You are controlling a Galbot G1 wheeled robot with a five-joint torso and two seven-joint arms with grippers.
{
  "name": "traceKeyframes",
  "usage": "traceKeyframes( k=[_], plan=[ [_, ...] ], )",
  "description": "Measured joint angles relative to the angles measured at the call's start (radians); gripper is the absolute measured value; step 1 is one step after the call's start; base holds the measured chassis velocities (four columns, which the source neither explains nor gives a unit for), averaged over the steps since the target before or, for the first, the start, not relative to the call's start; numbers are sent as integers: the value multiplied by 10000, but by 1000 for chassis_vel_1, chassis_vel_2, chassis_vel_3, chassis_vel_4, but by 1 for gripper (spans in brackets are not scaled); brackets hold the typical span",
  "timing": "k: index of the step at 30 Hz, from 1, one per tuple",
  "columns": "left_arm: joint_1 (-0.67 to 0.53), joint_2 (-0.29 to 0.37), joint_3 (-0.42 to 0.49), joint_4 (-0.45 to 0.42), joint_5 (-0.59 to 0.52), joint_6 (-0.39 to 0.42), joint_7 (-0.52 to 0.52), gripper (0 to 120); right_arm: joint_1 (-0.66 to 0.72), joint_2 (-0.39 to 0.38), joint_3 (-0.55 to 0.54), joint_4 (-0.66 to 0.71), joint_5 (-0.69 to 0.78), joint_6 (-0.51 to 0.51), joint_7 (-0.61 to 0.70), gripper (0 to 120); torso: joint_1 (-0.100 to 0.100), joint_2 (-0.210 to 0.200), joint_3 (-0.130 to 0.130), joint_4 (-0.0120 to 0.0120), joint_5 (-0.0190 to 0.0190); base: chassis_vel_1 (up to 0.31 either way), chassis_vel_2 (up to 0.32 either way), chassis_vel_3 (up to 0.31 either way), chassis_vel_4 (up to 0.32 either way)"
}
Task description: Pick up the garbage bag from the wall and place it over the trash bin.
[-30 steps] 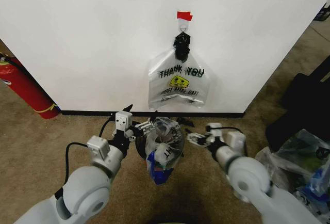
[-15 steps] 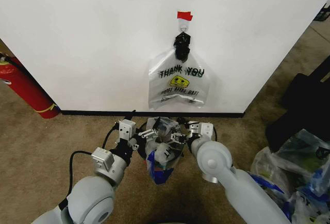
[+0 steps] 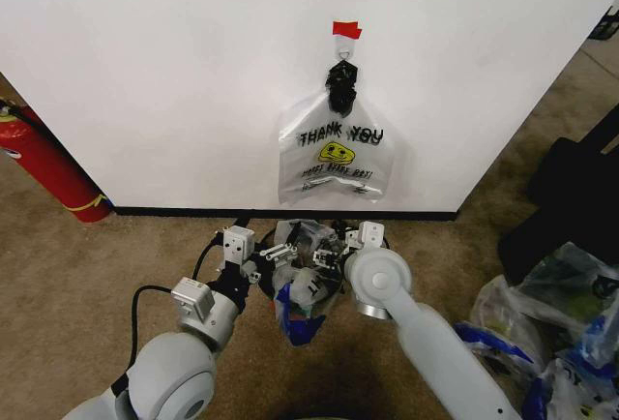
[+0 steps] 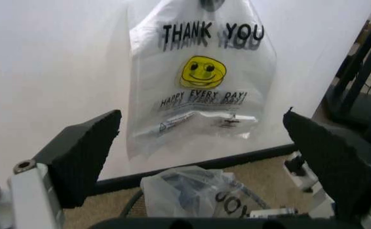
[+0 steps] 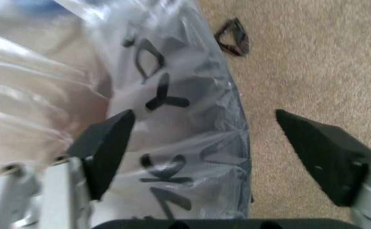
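Observation:
The garbage bag (image 3: 302, 286), clear crinkly plastic with blue patches and black lettering, lies bunched over the trash bin, whose dark rim (image 3: 262, 281) peeks out on its left. The bin stands on the carpet by the white wall (image 3: 174, 81). My left gripper (image 3: 273, 254) is open at the bag's left upper edge; in the left wrist view its fingers (image 4: 83, 152) stand wide apart with the garbage bag (image 4: 188, 193) beyond them. My right gripper (image 3: 327, 257) is open at the bag's right edge. Its wrist view shows the garbage bag (image 5: 172, 143) spread under the parted fingers (image 5: 109, 143).
A whitish "THANK YOU" bag (image 3: 336, 154) with a yellow smiley hangs from a hook under red tape (image 3: 346, 29). A red fire extinguisher (image 3: 48, 164) leans at the left. Filled plastic bags (image 3: 566, 323) and a black object (image 3: 571, 188) crowd the right. Black baseboard (image 3: 174, 212) lines the wall.
My right arm has swung in from the right, bringing its gripper onto the bag's right edge. The left gripper has edged slightly back. The bag has stayed on the bin.

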Motion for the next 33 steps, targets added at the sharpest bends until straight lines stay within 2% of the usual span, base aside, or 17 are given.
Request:
traceKeyframes(
  k=[1,5,7,13,16,21,24,30,33],
  plan=[
    [0,0,0,0,0,0,0,100,0,0,0,0,0,0,0,83,0,0,0,0,0,0,0,0,0],
    [37,-68,8,29,-17,-2,-95,100,48,158,-30,-362,7,1,-54,63,0,0,0,1,0,0,0,0,0],
    [41,-79,9,23,-31,-2,-102,100,56,181,-40,-395,-7,2,-60,61,0,0,0,1,1,0,0,0,0],
    [56,-84,1,-68,-163,16,-171,100,128,322,-122,-587,-132,12,-60,34,0,0,0,1,0,0,0,0,0],
    [78,-75,-7,-77,-214,24,-204,100,140,349,-129,-619,-153,15,-59,27,0,0,0,0,0,0,0,0,0],
    [146,-64,-14,-144,-257,35,-232,100,146,471,-81,-685,-244,24,-60,6,0,0,0,0,-1,0,0,0,0],
    [163,-62,-11,-160,-291,48,-235,100,68,531,-27,-697,-326,30,-99,0,0,0,0,0,0,0,0,0,0],
    [224,-55,44,-159,-294,62,-238,100,-304,681,231,-643,-870,96,-644,0,0,1,-1,1,0,0,0,0,0],
    [259,-48,78,-204,-296,131,-239,100,-702,656,332,-436,-1599,412,-1389,0,0,0,0,2,1,0,0,0,0]
  ],
)
